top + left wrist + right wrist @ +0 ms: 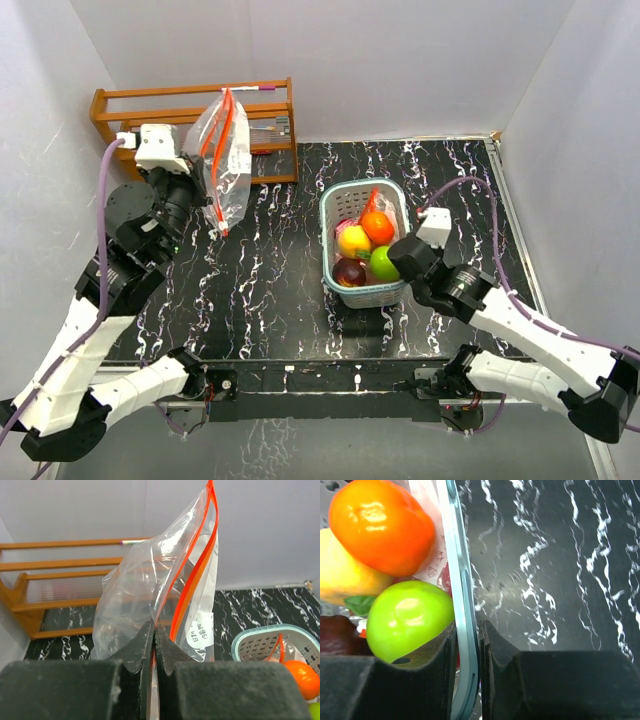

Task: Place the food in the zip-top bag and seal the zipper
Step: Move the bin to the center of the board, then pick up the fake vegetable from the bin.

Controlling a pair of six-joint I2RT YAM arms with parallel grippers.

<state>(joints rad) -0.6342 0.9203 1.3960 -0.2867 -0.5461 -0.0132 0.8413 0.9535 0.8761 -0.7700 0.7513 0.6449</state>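
The clear zip-top bag (222, 160) with its orange zipper hangs sideways at the back left, its mouth slightly open. My left gripper (205, 203) is shut on the bag's zipper edge, the fingertips (154, 630) pinching the plastic. The food lies in a pale-blue basket (331, 205): an orange fruit (377, 227), a yellow one (354, 240), a lime green one (384, 262) and a dark purple one (349, 271). My right gripper (402, 262) is shut on the basket's near-right rim (454, 555), one finger inside against the green fruit (407, 617), the other outside.
A wooden rack (190, 105) stands against the back wall behind the bag. White walls close in the left, back and right sides. The black marbled tabletop (260, 290) stretches between the bag and the basket.
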